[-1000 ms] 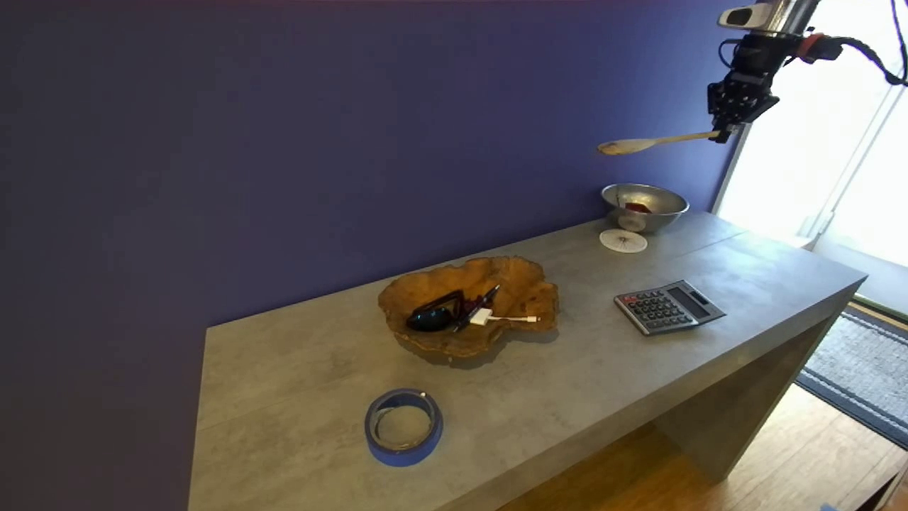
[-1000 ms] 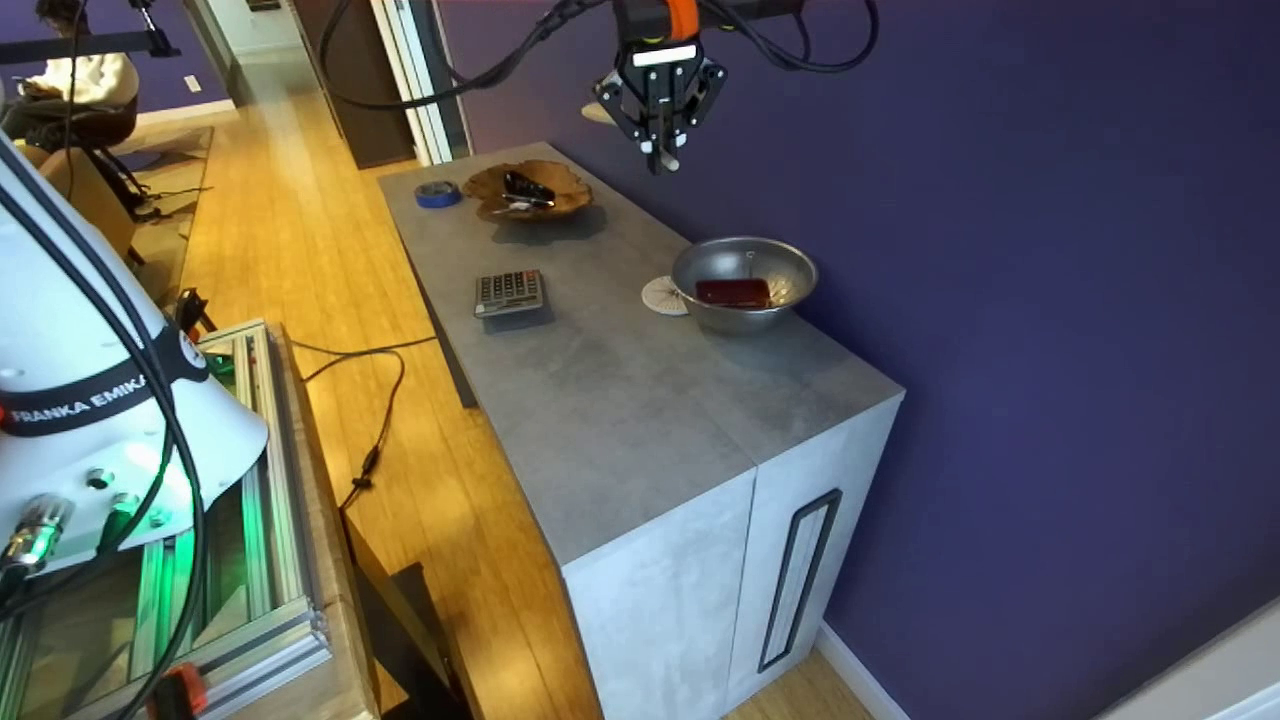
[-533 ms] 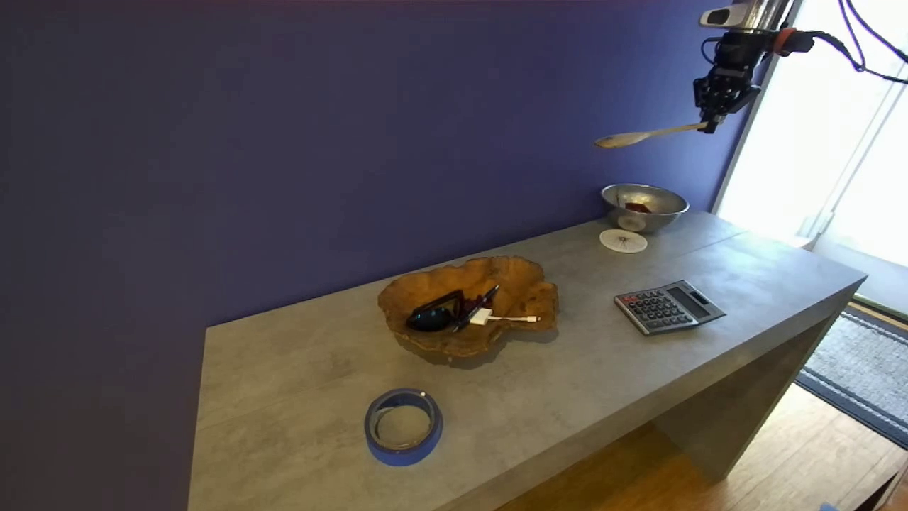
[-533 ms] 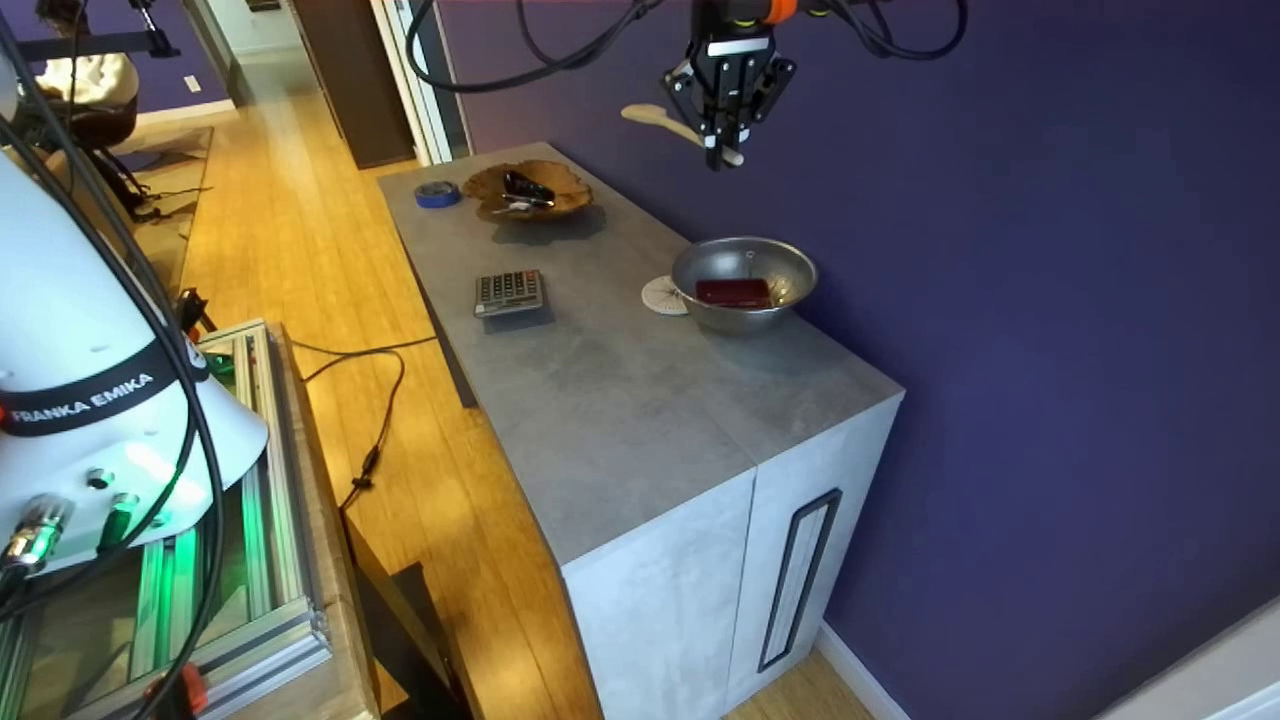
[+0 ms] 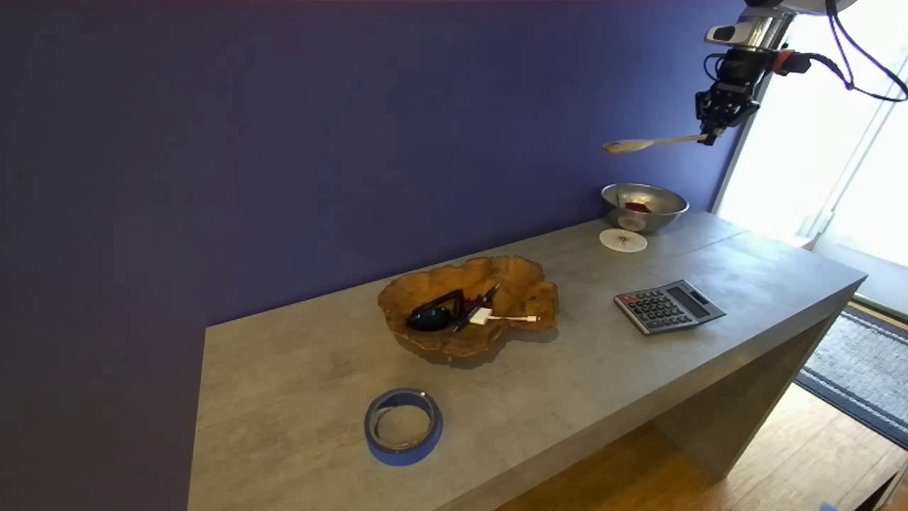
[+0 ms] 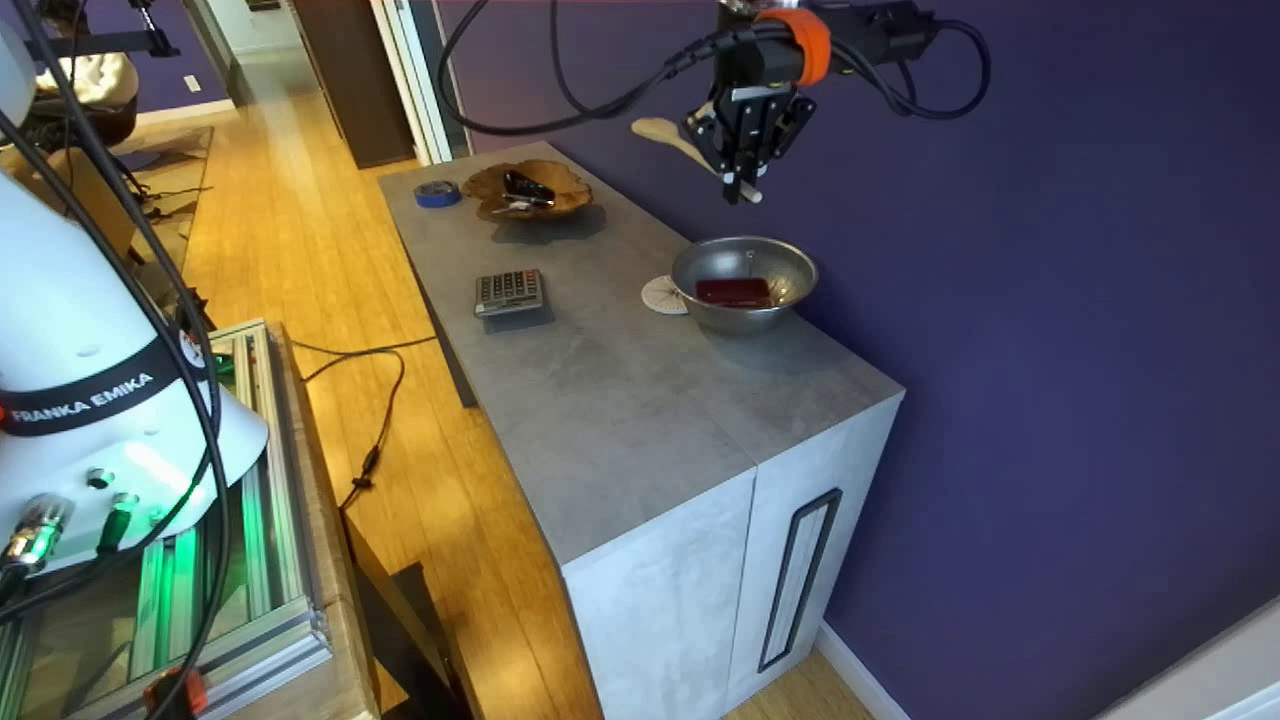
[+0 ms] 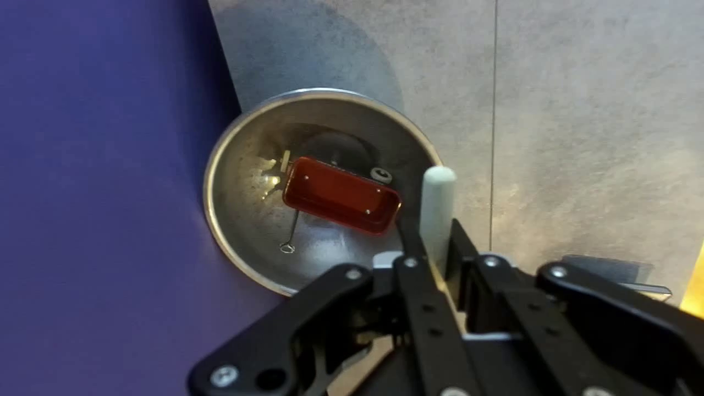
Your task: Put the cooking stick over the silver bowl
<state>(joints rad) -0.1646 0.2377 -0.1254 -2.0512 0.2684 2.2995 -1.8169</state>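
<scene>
The wooden spoon [image 5: 635, 145] hung in the air, higher than the metal bowl [image 6: 740, 319] and apart from it; whether it lay straight above could not be told. The gripper [image 7: 434, 242] had its fingers nearly together, pinching the spoon's handle near its end. Inside the metal bowl lay a red rectangular container [image 7: 341, 195]. On the countertop [image 5: 298, 383] sat a calculator [image 5: 660, 309].

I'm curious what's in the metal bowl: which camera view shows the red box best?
The wrist view: it looks down on the red box and shows its whole outline. Both exterior views show it smaller, at a slant.
</scene>
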